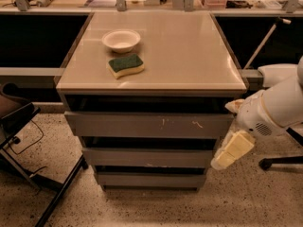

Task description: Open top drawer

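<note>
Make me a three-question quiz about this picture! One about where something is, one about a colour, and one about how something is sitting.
1. Where is the gripper?
A. on top of the cabinet
B. low beside the cabinet's right side, as the picture shows it
C. behind the cabinet

2. What colour is the top of the sponge?
A. green
B. red
C. white

3. How does the bowl sit?
A. upside down
B. upright
C. on its side

Answers:
1 B, it hangs next to the cabinet's right side, below the top.
2 A, a green scrub layer lies over a yellow base.
3 B, its open mouth faces up.
</note>
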